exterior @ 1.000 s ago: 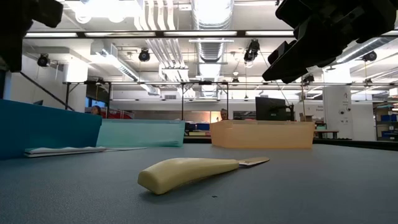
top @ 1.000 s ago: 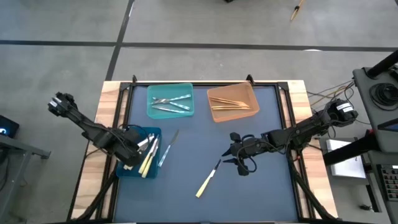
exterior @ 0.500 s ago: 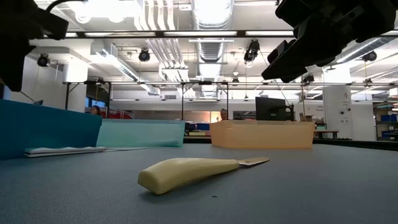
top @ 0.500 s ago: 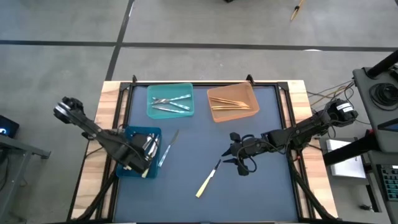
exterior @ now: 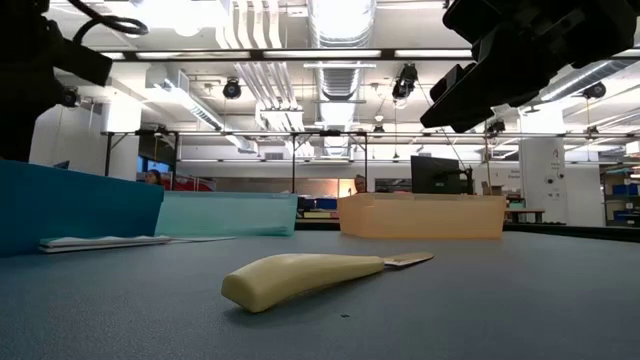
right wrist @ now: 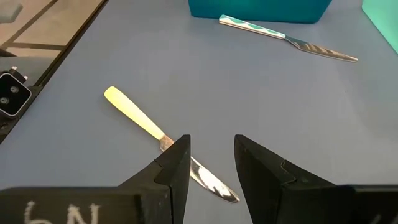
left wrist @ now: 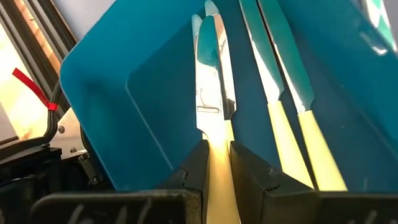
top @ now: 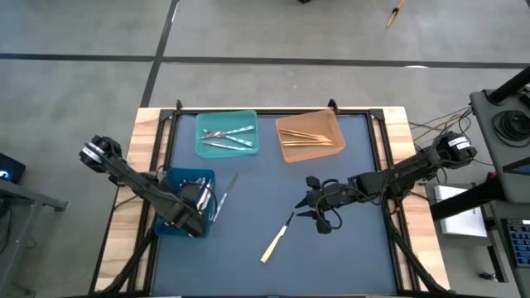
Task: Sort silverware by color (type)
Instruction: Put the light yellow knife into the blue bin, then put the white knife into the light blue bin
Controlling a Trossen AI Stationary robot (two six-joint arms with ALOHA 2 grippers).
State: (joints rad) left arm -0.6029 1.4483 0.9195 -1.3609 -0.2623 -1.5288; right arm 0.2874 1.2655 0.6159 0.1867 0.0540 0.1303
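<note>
Over the dark blue rectangular plastic bin (top: 174, 178), the left gripper (left wrist: 216, 163) is clamping a pale yellow-handled knife (left wrist: 211, 118), its blade lying beside three like knives (left wrist: 281, 106) inside. At mid-table, the right gripper (right wrist: 211, 163) is hovering with fingers spread, grasping nothing, above another yellow-handled knife (right wrist: 149, 127).

lab: ceiling ducts (exterior: 340, 25), monitors (exterior: 440, 176)

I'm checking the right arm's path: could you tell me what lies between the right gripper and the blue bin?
In the high view, only the teal-handled knife lies on the mat between the right gripper and the blue bin; the yellow-handled knife sits nearer the front edge.
</note>
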